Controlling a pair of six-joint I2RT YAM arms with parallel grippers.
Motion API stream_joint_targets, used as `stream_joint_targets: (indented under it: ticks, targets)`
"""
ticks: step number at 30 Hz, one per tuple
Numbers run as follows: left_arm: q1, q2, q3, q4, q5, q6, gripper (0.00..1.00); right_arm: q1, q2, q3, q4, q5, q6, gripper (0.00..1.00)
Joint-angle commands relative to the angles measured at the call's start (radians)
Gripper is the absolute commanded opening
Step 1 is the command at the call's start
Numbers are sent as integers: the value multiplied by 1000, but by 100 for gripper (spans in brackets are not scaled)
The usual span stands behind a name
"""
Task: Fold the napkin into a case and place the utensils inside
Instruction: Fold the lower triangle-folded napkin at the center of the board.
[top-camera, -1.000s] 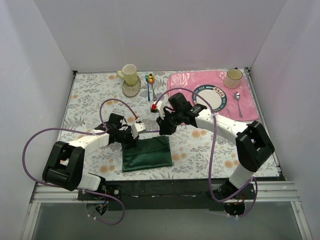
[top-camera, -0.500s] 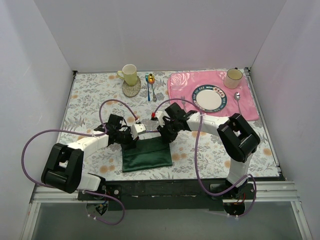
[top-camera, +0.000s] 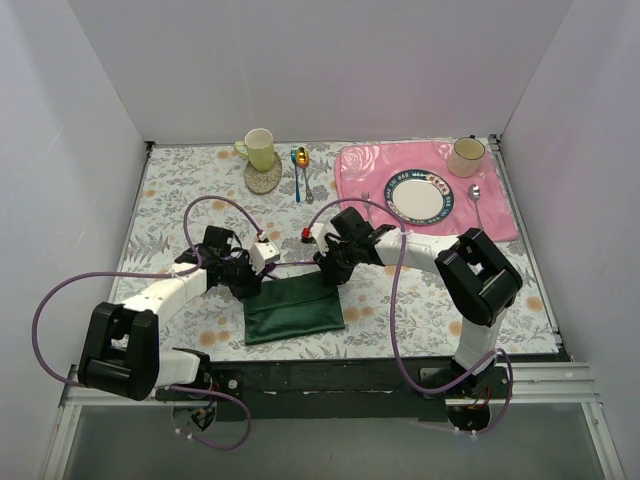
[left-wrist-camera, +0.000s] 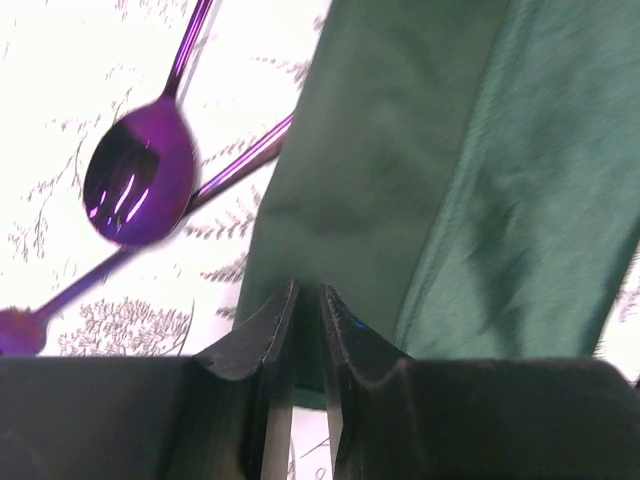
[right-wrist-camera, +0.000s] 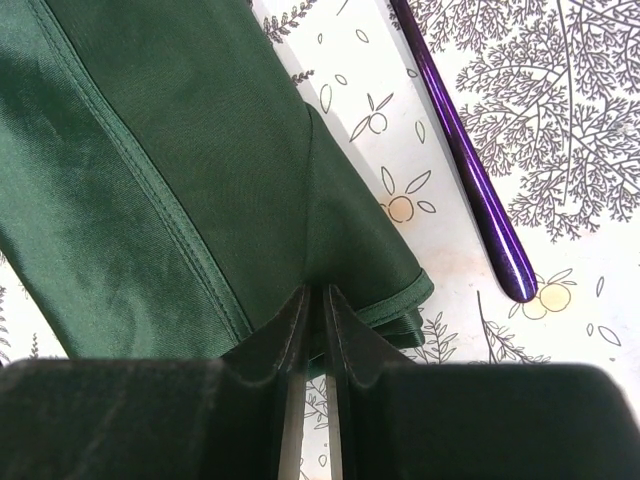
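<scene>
At the napkin's (right-wrist-camera: 150, 150) far right corner, the right pincer (right-wrist-camera: 315, 290) is clamped on a tented fold of green cloth. The left pincer (left-wrist-camera: 308, 290), at the far left edge, is nearly together; I cannot tell whether it grips. Just beyond, a purple spoon (left-wrist-camera: 140, 185) lies across another purple handle (left-wrist-camera: 240, 165) on the floral worktop (right-wrist-camera: 560, 100).

Left pincer (top-camera: 252, 283) and right pincer (top-camera: 333, 272) sit at napkin's (top-camera: 295, 312) far corners.
</scene>
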Motion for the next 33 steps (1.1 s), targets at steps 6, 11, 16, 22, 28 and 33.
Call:
stream_joint_targets:
  ticks: [6,11,16,22,28,33]
  targets:
    - [56,16,-58,-38,-64,106,13,-10,32,-51,-37,95,-61,18]
    - [56,-1,-39,-96,-72,152,19,-11,30,-48,-34,91,-64,18]
    - [45,-117,11,-137,5,145,32,-10,20,-48,-40,85,-66,18]
    - [-49,-154,27,-171,-1,115,39,-11,26,-21,-57,79,-72,19]
    - [-116,-165,-39,-162,-30,100,38,-11,29,-5,-77,76,-77,20]
    - [-148,-140,-85,-127,-81,100,38,-10,27,15,-92,76,-78,23]
